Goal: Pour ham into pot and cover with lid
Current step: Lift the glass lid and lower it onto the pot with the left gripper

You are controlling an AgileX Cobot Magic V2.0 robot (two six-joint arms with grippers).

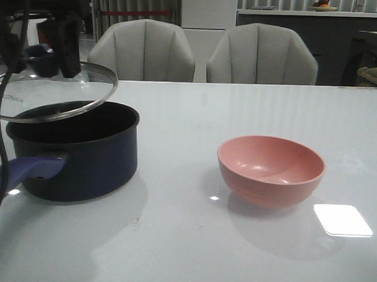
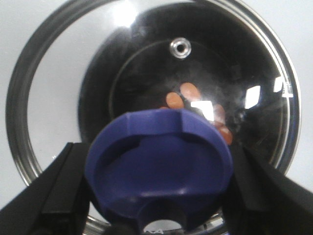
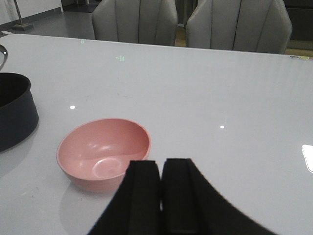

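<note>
The navy pot (image 1: 76,162) stands at the table's left, its purplish-blue handle (image 1: 20,172) pointing toward the front. My left gripper (image 1: 46,52) is shut on the lid's blue knob (image 2: 159,166) and holds the glass lid (image 1: 51,90) tilted just above the pot, partly over its opening. Through the lid (image 2: 146,73) I see orange ham slices (image 2: 188,95) lying in the pot. The pot's edge also shows in the right wrist view (image 3: 14,112). My right gripper (image 3: 161,169) is shut and empty, above the table beside the pink bowl (image 3: 102,152).
The empty pink bowl (image 1: 271,168) stands right of the pot. Two grey chairs (image 1: 204,52) stand behind the far table edge. A bright light patch (image 1: 342,219) lies on the table at the right front.
</note>
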